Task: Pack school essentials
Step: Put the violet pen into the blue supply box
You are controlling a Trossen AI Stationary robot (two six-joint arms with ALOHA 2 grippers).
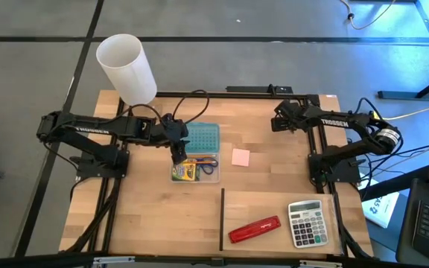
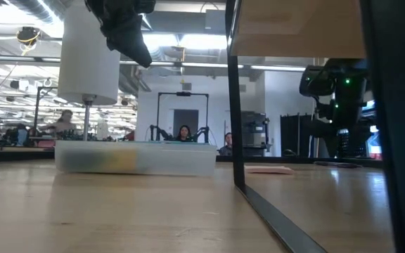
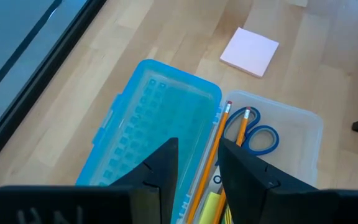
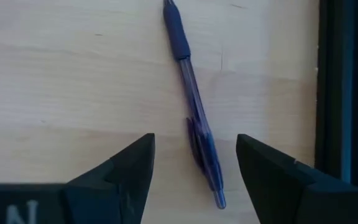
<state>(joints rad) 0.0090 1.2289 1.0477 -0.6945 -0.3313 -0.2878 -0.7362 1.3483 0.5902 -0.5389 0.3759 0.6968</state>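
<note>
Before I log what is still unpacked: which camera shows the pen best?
The right wrist view: the pen lies whole on bare wood, between the open fingers of the right tool and apart from them. I cannot make it out in the high or low view, and the left wrist view misses it.
</note>
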